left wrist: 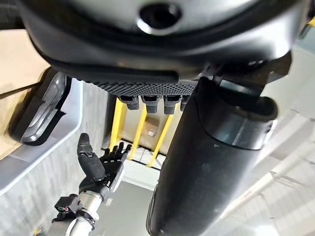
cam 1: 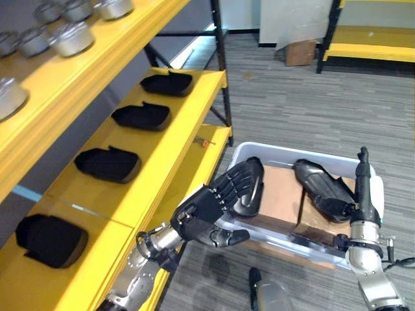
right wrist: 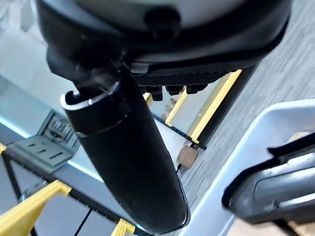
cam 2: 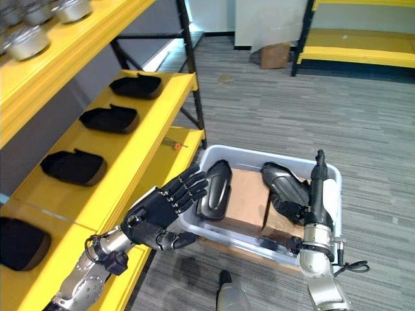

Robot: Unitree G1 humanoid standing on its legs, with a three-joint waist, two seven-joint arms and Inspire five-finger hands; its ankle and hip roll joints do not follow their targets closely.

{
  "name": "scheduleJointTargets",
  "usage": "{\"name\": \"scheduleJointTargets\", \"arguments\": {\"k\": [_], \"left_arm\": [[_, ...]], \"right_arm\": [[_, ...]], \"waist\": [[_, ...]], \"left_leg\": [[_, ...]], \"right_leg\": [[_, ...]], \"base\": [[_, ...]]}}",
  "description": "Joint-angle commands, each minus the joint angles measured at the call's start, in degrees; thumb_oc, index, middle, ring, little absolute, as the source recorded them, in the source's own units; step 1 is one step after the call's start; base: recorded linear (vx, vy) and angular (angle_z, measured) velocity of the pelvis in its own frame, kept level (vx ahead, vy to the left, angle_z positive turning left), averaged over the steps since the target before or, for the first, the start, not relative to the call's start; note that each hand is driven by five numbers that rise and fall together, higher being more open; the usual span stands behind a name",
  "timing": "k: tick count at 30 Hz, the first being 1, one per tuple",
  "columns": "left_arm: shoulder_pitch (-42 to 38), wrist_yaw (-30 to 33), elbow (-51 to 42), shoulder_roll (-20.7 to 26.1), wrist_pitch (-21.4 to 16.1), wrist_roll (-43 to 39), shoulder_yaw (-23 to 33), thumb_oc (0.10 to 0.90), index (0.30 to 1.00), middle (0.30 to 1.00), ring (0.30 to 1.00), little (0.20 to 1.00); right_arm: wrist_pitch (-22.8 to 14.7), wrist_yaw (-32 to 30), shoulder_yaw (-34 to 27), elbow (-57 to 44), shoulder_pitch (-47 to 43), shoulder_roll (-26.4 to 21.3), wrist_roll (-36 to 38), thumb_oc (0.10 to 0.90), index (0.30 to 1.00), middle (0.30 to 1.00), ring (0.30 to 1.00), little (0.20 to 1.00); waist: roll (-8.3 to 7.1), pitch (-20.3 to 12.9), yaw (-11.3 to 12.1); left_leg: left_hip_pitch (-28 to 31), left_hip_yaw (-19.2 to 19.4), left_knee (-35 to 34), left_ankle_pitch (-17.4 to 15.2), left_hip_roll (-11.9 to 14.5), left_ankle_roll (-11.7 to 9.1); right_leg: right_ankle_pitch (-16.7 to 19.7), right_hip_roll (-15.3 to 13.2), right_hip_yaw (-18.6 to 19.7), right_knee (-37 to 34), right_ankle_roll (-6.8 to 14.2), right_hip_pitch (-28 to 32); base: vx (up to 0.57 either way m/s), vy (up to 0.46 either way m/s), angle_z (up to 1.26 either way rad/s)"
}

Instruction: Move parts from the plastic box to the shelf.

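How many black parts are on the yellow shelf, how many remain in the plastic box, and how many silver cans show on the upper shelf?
Black parts on the yellow shelf: 4
Black parts in the plastic box: 2
Silver cans on the upper shelf, partly cut off at the frame edge: at least 6
Total: at least 12

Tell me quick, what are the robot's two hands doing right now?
Left hand: open, fingers spread, holding nothing, beside the plastic box.
Right hand: open, fingers straight up over the box, holding nothing.
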Motion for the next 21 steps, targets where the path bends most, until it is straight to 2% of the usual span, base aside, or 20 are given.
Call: {"name": "scheduleJointTargets", "arguments": {"k": [1,2,3,6,12,14,16,17,19,21], "left_arm": [[0.8,-2.4,-5.3,-1.7,-5.9,-2.4,7.0,0.900,1.000,1.000,1.000,1.000],[2.5,-4.1,-5.5,-1.6,-5.4,-1.8,8.6,0.900,1.000,1.000,1.000,1.000],[2.9,-4.3,-5.5,-1.5,-5.6,-1.4,8.8,0.900,1.000,1.000,1.000,1.000],[4.3,-5.2,-5.5,-1.1,-6.5,-0.4,9.7,0.900,1.000,1.000,1.000,1.000],[4.8,-6.3,-5.2,1.0,-8.8,-3.3,10.3,0.900,1.000,1.000,1.000,1.000],[4.5,-7.6,-5.1,1.2,-8.4,-4.2,10.5,0.900,1.000,1.000,1.000,1.000],[4.0,-7.0,-4.4,1.1,-8.5,-3.4,10.6,0.900,1.000,1.000,1.000,1.000],[3.4,-6.1,-4.1,1.3,-9.0,-3.0,10.4,0.900,1.000,1.000,1.000,1.000],[2.5,-6.6,-3.3,1.3,-9.4,-4.0,10.0,0.900,1.000,1.000,1.000,1.000],[1.7,-8.2,-2.9,1.2,-9.0,-4.7,9.4,0.900,1.000,1.000,1.000,1.000]], "right_arm": [[-7.2,2.0,0.0,-6.1,-5.1,-1.5,2.4,0.900,1.000,1.000,1.000,1.000],[-6.5,3.3,1.3,-6.9,-4.5,-0.2,1.9,0.900,1.000,1.000,1.000,1.000],[-6.6,2.7,2.3,-7.1,-4.5,0.5,1.2,0.900,1.000,1.000,1.000,1.000],[-5.7,2.2,5.9,-7.6,-5.5,1.9,1.4,0.900,1.000,1.000,1.000,1.000],[-6.1,2.4,7.8,-6.5,-6.9,1.7,1.9,0.900,1.000,1.000,1.000,1.000],[-6.1,3.4,7.9,-6.8,-7.4,1.6,1.8,0.900,1.000,1.000,1.000,1.000],[-6.4,4.0,8.3,-6.9,-8.1,2.1,0.2,0.900,1.000,1.000,1.000,1.000],[-6.8,4.3,8.6,-7.0,-8.5,2.3,-0.5,0.900,1.000,1.000,1.000,1.000],[-7.3,3.7,8.9,-7.3,-8.5,2.1,-1.6,0.900,1.000,1.000,1.000,1.000],[-7.0,3.5,8.7,-8.0,-8.1,1.7,-2.1,0.900,1.000,1.000,1.000,1.000]], "waist": [[-2.56,-1.1,3.1],[-2.79,-1.5,4.3],[-2.65,-1.5,4.7],[-2.76,-1.4,6.8],[-2.90,-2.4,7.8],[-2.87,-2.3,8.0],[-2.73,-1.4,8.0],[-2.85,-1.0,8.1],[-3.11,-0.6,8.1],[-3.31,-0.3,7.4]], "left_leg": [[-3.3,-4.0,2.3,-3.9,-6.8,4.2],[-3.1,-6.5,2.1,-8.8,-12.4,6.7],[-2.9,-7.5,1.1,-9.5,-14.1,7.6],[-3.2,-15.8,-1.8,-8.0,-16.9,9.2],[-1.9,-17.4,-5.9,-5.9,-16.8,10.1],[-1.9,-17.3,-6.1,-5.7,-16.5,10.5],[-1.7,-17.4,-6.1,-5.7,-15.9,11.2],[-1.8,-17.1,-5.9,-5.9,-15.7,11.4],[-1.8,-17.0,-5.3,-6.2,-15.5,11.6],[-1.8,-17.9,-4.3,-6.8,-15.3,11.7]], "right_leg": [[-2.0,0.3,-3.1,-8.7,4.1,9.5],[-0.8,0.9,-1.2,-9.4,4.9,9.5],[-0.6,1.4,-0.5,-9.2,5.3,9.4],[-1.0,3.5,3.1,-7.5,5.6,8.6],[-2.0,4.7,3.5,-5.9,5.7,8.8],[-4.1,5.3,3.0,-1.6,5.5,8.2],[-3.2,4.7,2.4,6.9,6.8,4.3],[-3.3,3.8,2.0,7.8,7.1,3.5],[-3.0,2.7,2.2,6.6,7.4,3.6],[-2.9,1.8,5.3,3.1,7.6,4.8]], "base": [[0.07,-0.154,-1.49],[0.03,-0.099,-1.24],[0.02,-0.088,-0.98],[-0.02,-0.036,-0.76],[-0.06,0.088,-0.22],[-0.03,0.100,-0.12],[-0.06,0.060,-0.16],[-0.04,0.002,-0.04],[-0.01,-0.048,-0.16],[0.03,-0.088,-0.13]]}}
